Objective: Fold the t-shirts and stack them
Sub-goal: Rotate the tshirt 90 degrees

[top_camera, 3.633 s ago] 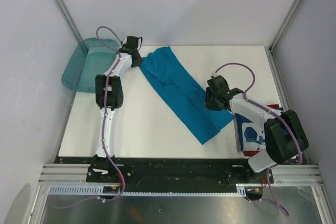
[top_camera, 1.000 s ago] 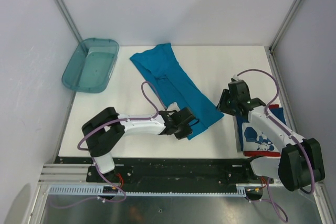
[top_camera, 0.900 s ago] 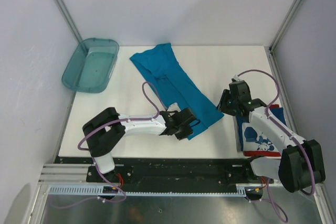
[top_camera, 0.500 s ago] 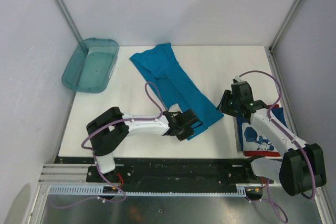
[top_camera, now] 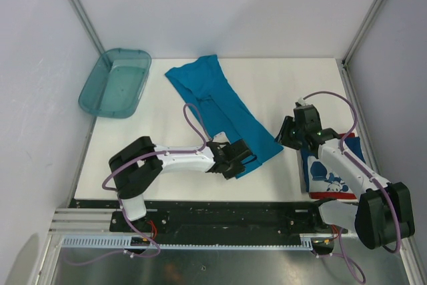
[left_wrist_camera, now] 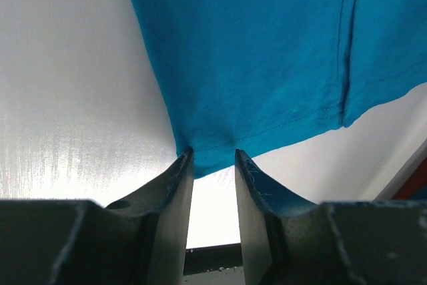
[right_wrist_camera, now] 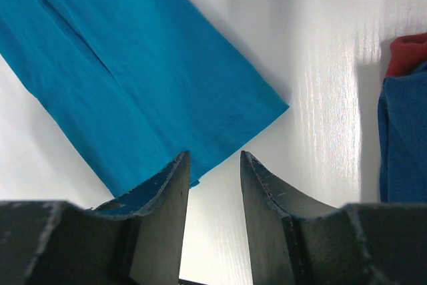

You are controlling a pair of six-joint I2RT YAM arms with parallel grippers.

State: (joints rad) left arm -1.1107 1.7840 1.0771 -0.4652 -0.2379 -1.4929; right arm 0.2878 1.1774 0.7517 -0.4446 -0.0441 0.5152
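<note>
The teal-blue t-shirt (top_camera: 223, 108) lies folded lengthwise in a long diagonal strip on the white table (top_camera: 160, 131). Its near hem shows in the left wrist view (left_wrist_camera: 260, 58) and the right wrist view (right_wrist_camera: 127, 65). My left gripper (top_camera: 245, 163) is open at the hem's near left corner, its fingertips (left_wrist_camera: 183, 161) touching the cloth edge. My right gripper (top_camera: 285, 139) is open and empty, just off the hem's right corner (right_wrist_camera: 283, 105). The folded dark blue printed t-shirt (top_camera: 330, 168) with a red edge lies under my right arm; a part of it shows in the right wrist view (right_wrist_camera: 403, 138).
The translucent teal bin (top_camera: 115, 83) stands at the table's far left corner. Metal frame posts and grey walls enclose the table. The black rail (top_camera: 227, 215) runs along the near edge.
My left arm swung from the shirt's far end by the bin to the near hem. My right gripper drew back off the hem toward the right. In the last second both barely shifted.
</note>
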